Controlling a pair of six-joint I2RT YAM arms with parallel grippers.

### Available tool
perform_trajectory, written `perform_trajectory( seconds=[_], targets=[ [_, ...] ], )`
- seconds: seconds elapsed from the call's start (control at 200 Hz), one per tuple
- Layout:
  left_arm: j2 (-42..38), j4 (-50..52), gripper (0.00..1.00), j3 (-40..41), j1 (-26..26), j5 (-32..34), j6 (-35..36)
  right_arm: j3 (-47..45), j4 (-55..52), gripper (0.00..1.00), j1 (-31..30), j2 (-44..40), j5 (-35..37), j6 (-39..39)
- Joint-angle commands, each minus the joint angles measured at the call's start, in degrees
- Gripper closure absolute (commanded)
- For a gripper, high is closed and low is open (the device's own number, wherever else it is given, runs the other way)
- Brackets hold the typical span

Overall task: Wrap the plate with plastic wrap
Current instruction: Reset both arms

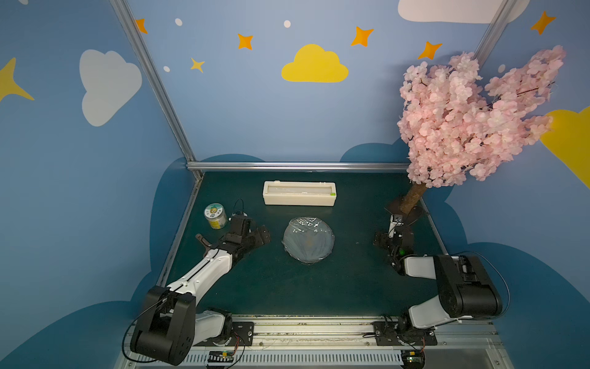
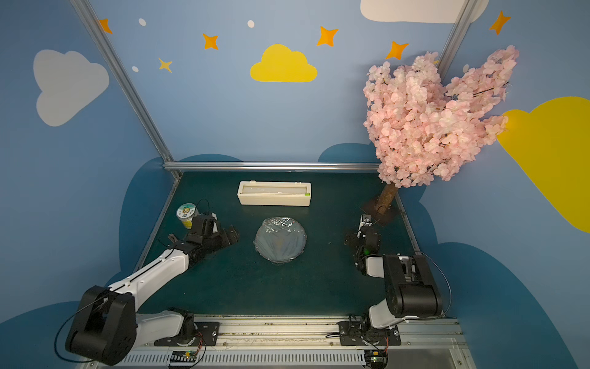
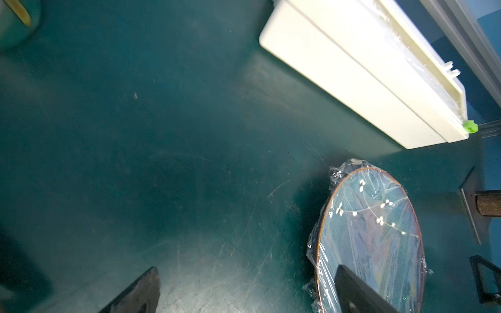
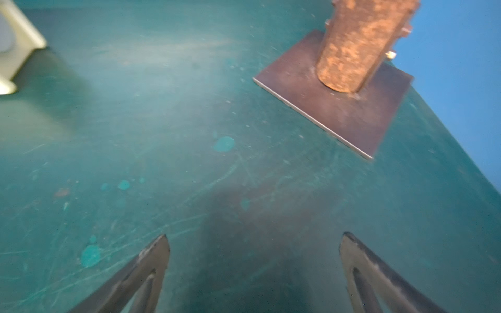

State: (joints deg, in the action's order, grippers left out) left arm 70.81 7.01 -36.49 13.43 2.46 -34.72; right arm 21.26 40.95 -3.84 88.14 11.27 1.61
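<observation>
While you scan the cell, you see blue walls [image 1: 249,111] painted with clouds and stars closing in a dark green table [image 1: 271,287], scuffed and scratched, paint-flecked on the right. A pink blossom tree [image 1: 463,121] leans over the far right corner. The cream dispenser box [image 1: 299,194] lies toward the back. Mid-table the plate [image 1: 308,239] sits flat, with the plastic wrap [image 3: 339,173] stretched over it and crinkled at the rim. The left gripper [image 3: 248,271] and right gripper [image 4: 254,235] flank the plate, both gaping wide and empty. A small jar [image 1: 215,216] stands at the left edge.
</observation>
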Motion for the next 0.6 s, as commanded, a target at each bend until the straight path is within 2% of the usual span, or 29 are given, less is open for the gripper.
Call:
perform_trajectory(
  seconds=[0.0, 0.08, 0.165, 0.255, 0.335, 0.465, 0.596],
  targets=[
    [-2.77, -4.30, 0.00, -0.97, 0.05, 8.24, 8.00, 0.67, 8.98, 0.02, -0.32, -0.53, -1.97, -0.52],
    [-4.44, -9.16, 0.00, 0.51, 0.05, 13.87, 13.61, 2.43, 2.83, 0.02, -0.38, -2.15, -1.17, 1.56],
    [-5.97, -18.11, 0.00, 4.81, 0.10, 16.70, 22.95, 5.60, -7.44, 0.02, -0.30, -4.18, -2.95, -1.81],
    [-5.82, -33.57, 0.00, 12.97, 0.03, 17.68, 33.76, 4.20, -3.30, 0.02, -0.30, -3.41, -2.65, -1.50],
    [-2.13, -48.61, 0.00, 20.13, -0.44, 17.29, 41.53, 5.05, -5.76, 0.02, -0.32, -3.83, -2.81, -1.84],
    [8.65, -66.32, 0.00, 23.30, -0.86, 17.74, 44.72, 5.28, -6.43, 0.02, -0.27, -3.98, -3.00, -1.98],
    [15.07, -70.51, 0.00, 21.88, -1.61, 17.28, 43.87, 5.13, -6.31, 0.02, -0.30, -3.94, -2.96, -2.04]
  ],
)
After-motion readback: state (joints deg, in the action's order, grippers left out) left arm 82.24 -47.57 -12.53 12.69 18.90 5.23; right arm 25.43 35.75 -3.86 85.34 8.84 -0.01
